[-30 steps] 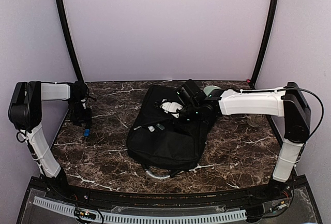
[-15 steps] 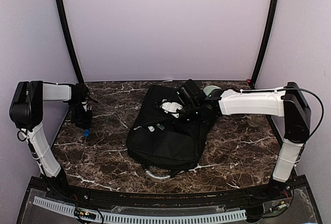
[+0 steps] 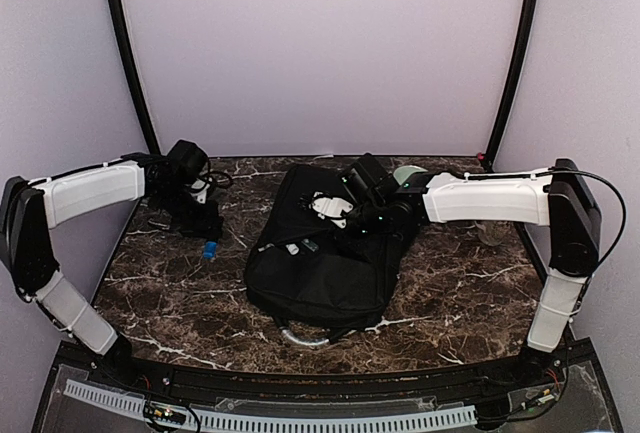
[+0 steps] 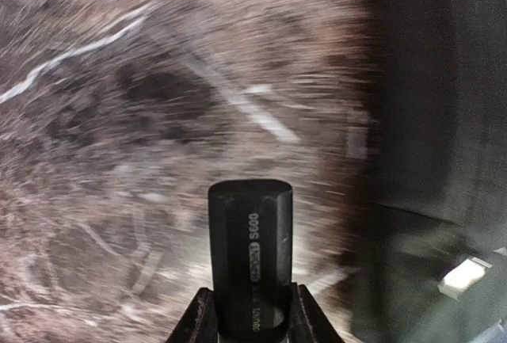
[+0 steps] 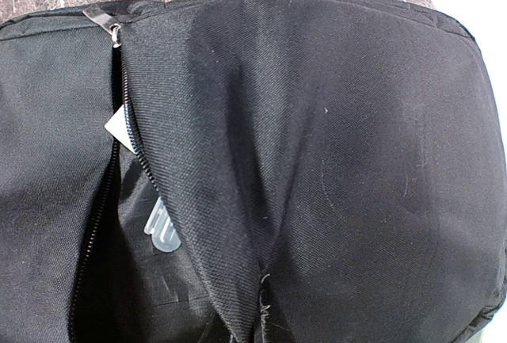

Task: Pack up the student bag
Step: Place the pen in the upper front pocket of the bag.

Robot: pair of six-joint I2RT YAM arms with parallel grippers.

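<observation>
**Left fingers.** The left fingers (image 4: 198, 325) are closed on a black cylinder (image 4: 250, 256) printed with small lettering. It stands out past the tips along the line of the fingers. The left wrist view is blurred, so the finer detail of the contact cannot be read. In the top view a small blue part (image 3: 209, 249) shows just below this arm's end. Whether it belongs to the cylinder cannot be told.

**Right fingers.** The right fingers (image 3: 350, 215) are pressed together at the upper face of the student bag (image 3: 320, 273). They are out of sight in the right wrist view. There the black fabric gathers into a ridge running down to the bottom edge. Judgement: they are pinching the flap and holding it raised.

**Opening.** Beside that ridge the zip opening (image 5: 99, 232) gapes, with the zip pull (image 5: 99, 17) at its far end. A clear plastic piece (image 5: 161, 228) lies inside.

**Bag position.** The bag lies at the middle of the surface (image 3: 460, 283). Its long axis runs near to far, leaning right at the far end, and the grey handle (image 3: 300, 338) is at the near end.

**Governing relation.** The bag lies to the right of the left fingers, near but apart from them, with bare surface between. The opening sits on the bag's far half, roughly level with the left fingers. Judgement: the coming move is a sideways carry to the right by the left arm, which bears the cylinder, ending with the cylinder turned along the zip line.
</observation>
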